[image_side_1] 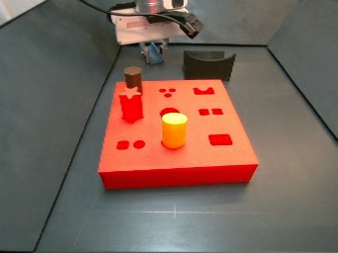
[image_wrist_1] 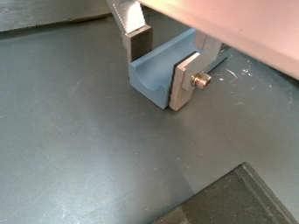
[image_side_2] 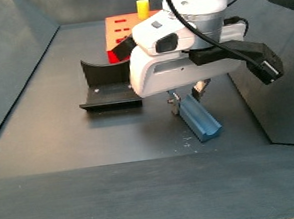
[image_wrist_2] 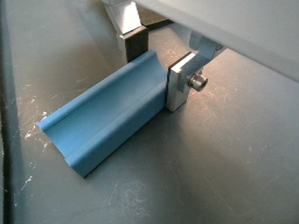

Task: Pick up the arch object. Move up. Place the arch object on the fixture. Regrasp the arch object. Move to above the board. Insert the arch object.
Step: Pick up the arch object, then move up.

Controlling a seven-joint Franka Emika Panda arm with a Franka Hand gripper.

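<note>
The arch object [image_wrist_1: 152,77] [image_wrist_2: 103,118] is a slate-blue block lying flat on the grey floor with its scooped side up. It also shows in both side views [image_side_1: 154,53] [image_side_2: 203,121]. My gripper [image_wrist_1: 160,68] [image_wrist_2: 156,68] is low over one end of it, fingers straddling the block. One finger [image_wrist_2: 180,80] rests against the block's side; the other finger [image_wrist_2: 135,45] stands a little off it, so the gripper is open. The dark fixture [image_side_1: 209,65] [image_side_2: 108,92] stands beside, between gripper and red board [image_side_1: 199,148] [image_side_2: 117,31].
On the board stand a yellow cylinder [image_side_1: 173,130], a brown cylinder [image_side_1: 133,78] and a red star peg [image_side_1: 130,105]. Grey walls enclose the floor, and the arch object lies close to one wall [image_side_2: 265,117].
</note>
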